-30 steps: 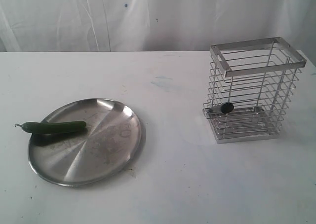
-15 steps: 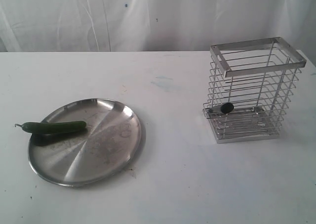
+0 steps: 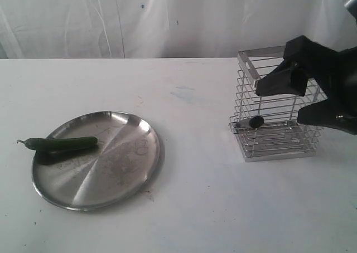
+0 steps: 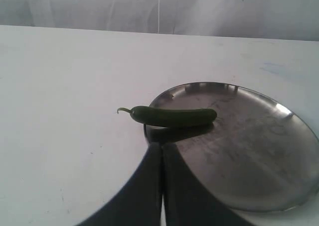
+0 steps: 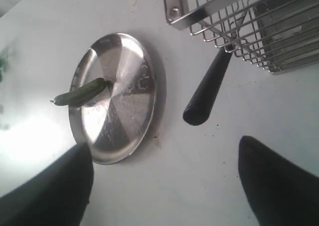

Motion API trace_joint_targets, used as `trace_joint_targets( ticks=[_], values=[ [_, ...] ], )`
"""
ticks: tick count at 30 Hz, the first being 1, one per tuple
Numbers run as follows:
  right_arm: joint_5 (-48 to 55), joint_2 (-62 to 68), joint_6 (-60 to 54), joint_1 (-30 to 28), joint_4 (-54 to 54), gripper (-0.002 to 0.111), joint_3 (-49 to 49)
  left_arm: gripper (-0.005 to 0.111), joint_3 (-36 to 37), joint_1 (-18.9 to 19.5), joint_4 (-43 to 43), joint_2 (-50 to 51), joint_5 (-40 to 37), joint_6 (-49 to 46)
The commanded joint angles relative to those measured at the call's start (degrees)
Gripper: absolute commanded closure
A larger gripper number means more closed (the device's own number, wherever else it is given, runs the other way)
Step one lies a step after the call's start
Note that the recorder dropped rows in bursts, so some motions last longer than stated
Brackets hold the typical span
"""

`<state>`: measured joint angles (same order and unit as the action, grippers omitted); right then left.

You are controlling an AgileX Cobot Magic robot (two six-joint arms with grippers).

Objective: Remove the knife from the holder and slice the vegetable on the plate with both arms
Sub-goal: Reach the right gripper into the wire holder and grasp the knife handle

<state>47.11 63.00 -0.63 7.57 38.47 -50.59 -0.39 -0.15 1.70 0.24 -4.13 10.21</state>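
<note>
Knife (image 3: 255, 121) lodged low in the holder (image 3: 273, 131), right of frame in the exterior view, black handle poking out through the bars toward the plate (image 3: 122, 169). Likely left that way to offer a clear grab from the side rather than from the rim.

Right gripper (image 3: 281, 102) spread wide, hanging across the holder's upper part at the right edge, nothing between the jaws; judged to be lining up on the handle.

Vegetable (image 3: 61, 144) lying across the plate's left rim, lower left of frame, curled stem out over the table (image 3: 195, 208).

Left gripper (image 4: 160, 156) pressed together and empty, near the plate, probably waiting to steady the vegetable.

From the exterior view, only the handle's butt, a dark oval, and no left arm at all. From the right wrist view, the handle's full length jutting out of the wires. From the left wrist view alone, the shut fingers and the vegetable's reflection in the steel.
</note>
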Motion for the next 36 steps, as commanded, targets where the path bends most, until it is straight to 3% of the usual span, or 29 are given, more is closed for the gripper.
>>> trace_joint_targets(
  ticks=[1,8,11,19,21,36],
  values=[
    [-2.4,2.4,3.0,0.3,0.3,0.035,-0.1,0.107,0.4,0.1,0.3,-0.2,0.2,0.1],
    [-3.4,7.3,4.8,0.6,0.6,0.039,-0.1,0.107,0.4,0.1,0.3,-0.2,0.2,0.1],
    [-5.5,8.2,5.4,3.2,-0.2,0.039,-0.1,0.107,0.4,0.1,0.3,-0.2,0.2,0.1],
    [-15.2,13.1,20.9,11.3,-15.8,0.042,-0.1,0.107,0.4,0.1,0.3,-0.2,0.2,0.1],
    [-16.5,13.2,24.8,11.3,-19.0,0.042,-0.1,0.107,0.4,0.1,0.3,-0.2,0.2,0.1],
    [-18.4,16.5,24.8,12.3,-18.6,0.048,-0.1,0.107,0.4,0.1,0.3,-0.2,0.2,0.1]
  ],
)
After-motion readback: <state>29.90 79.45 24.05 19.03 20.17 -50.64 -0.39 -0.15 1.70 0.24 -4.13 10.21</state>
